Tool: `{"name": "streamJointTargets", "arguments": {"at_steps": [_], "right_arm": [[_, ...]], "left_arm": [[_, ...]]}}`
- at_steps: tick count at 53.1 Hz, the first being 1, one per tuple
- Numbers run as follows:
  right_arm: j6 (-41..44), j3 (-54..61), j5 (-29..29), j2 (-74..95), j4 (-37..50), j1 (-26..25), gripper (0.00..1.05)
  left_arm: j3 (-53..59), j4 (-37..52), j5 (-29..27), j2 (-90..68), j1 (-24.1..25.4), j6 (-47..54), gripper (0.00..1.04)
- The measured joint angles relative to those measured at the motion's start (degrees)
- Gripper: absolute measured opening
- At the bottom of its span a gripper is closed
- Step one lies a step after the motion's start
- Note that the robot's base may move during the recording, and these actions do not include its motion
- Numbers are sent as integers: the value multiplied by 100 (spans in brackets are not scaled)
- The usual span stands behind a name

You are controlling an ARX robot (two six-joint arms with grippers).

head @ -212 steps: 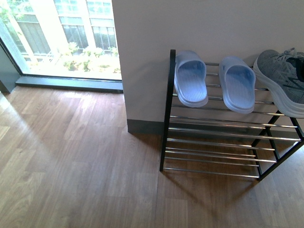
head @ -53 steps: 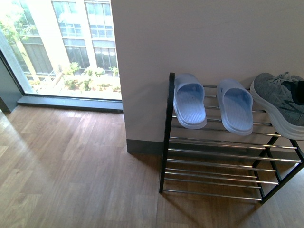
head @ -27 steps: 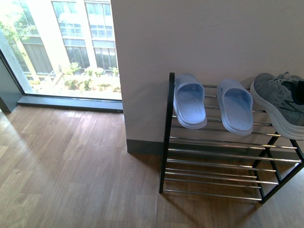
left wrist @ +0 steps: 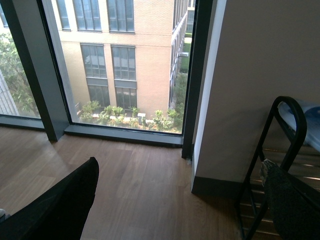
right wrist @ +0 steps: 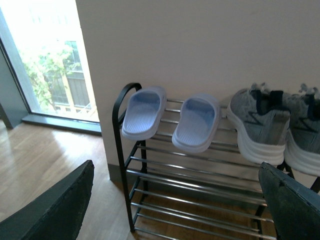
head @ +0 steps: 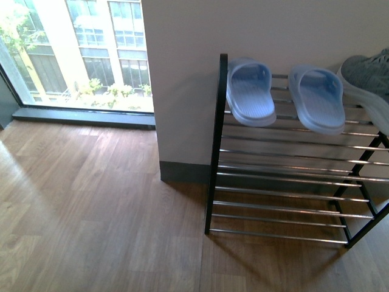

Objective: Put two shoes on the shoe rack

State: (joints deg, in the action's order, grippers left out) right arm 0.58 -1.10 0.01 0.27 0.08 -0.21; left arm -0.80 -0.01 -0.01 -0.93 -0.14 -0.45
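Since all four shoes already sit on the top tier of the shoe rack [right wrist: 129, 150], the placing looks finished. Two pale blue slides [right wrist: 144, 112] lie side by side near the rack's rounded black end, and the grey sneakers [right wrist: 260, 125] stand just beside them toward the other end, toes to the wall. Compared with half a second ago, the front view has shifted: the rack [head: 216, 152] shows larger and higher, and the nearer sneaker [head: 371, 76] is now mostly cut off, which suggests the robot's body is moving, not the shoes. Both wrist views show only dark finger edges spread wide, grasping nothing. Wooden floor [head: 91, 213] and a window [left wrist: 125, 60] lie beyond.
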Motion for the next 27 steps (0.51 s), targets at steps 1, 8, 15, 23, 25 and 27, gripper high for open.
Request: {"name": "streamJointTargets", "arguments": {"at_steps": [1,8,15,23,25,27], "right_arm": [[0,0,0,0,0,0,95],[0,0,0,0,0,0,96],[-2,0,0,0,0,0,96],[-2,0,2,0,-2,0,96],[-2,0,0,0,-2,0,96],[-2,0,0,0,-2,0,95]], "left_arm": [[0,0,0,-2,2,4,95],[0,-2,0,0,2,2,95],[0,0,0,0,2,2,95],[0,0,0,0,0,2,95],[0,0,2,0,0,2,95],[0,0,0,0,2,2,95]]}}
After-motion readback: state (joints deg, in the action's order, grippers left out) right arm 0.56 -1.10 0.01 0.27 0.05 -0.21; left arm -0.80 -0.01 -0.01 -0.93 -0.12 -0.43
